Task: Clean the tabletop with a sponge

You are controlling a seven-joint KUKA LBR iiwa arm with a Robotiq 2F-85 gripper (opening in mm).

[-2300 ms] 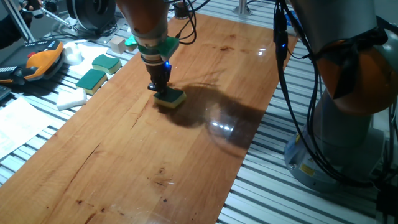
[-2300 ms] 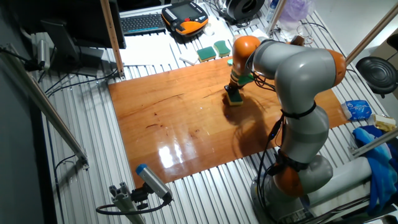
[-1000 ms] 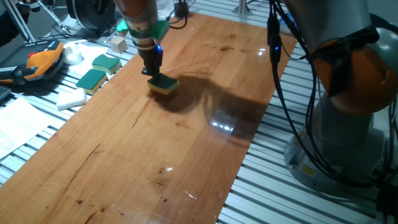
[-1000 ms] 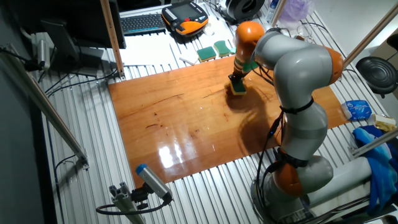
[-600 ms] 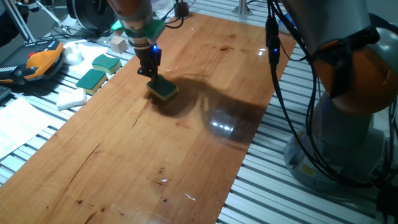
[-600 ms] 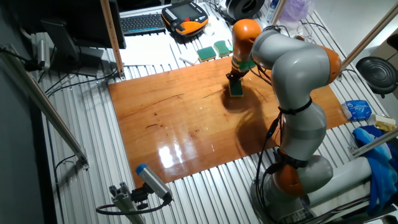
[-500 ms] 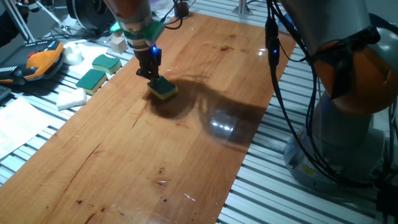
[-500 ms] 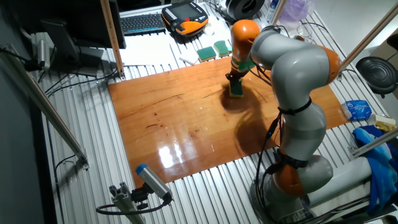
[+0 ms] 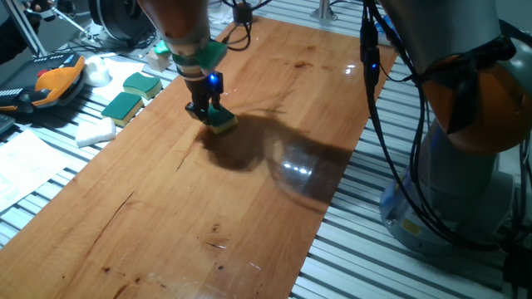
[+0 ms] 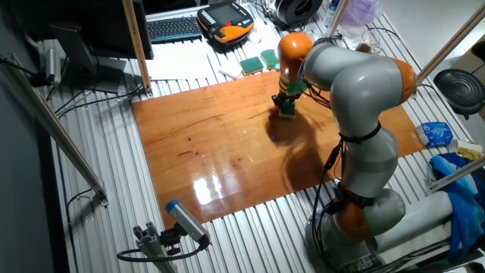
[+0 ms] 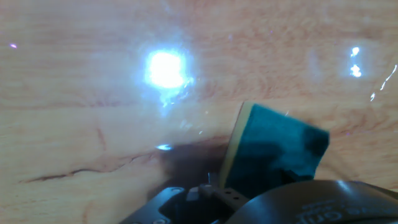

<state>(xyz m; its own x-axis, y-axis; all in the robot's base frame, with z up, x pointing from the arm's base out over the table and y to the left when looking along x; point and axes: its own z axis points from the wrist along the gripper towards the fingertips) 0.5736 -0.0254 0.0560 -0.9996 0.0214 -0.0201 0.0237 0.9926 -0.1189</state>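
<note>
The tabletop (image 9: 249, 191) is a long glossy reddish-brown board; it also shows in the other fixed view (image 10: 212, 144) and fills the hand view (image 11: 93, 112). My gripper (image 9: 204, 113) is opening at the sponge (image 9: 221, 121), teal-green top over yellow foam, just above the board near its far left part. In the other fixed view the gripper (image 10: 286, 106) is open at the sponge (image 10: 288, 114) near the board's far edge. In the hand view the sponge (image 11: 273, 149) shows tilted below centre, the gripper body partly hiding it.
Two spare green-and-yellow sponges (image 9: 131, 95) and a white foam block (image 9: 96, 131) lie on the ribbed aluminium slats left of the board. An orange pendant (image 9: 51, 83) lies beyond them. The arm's grey base (image 9: 465, 183) stands at the board's right side.
The gripper has swept the sponge along the board, first toward the far left, then turned it, slid it slightly back and raised it a little; it was shut on the sponge but is now opening.
</note>
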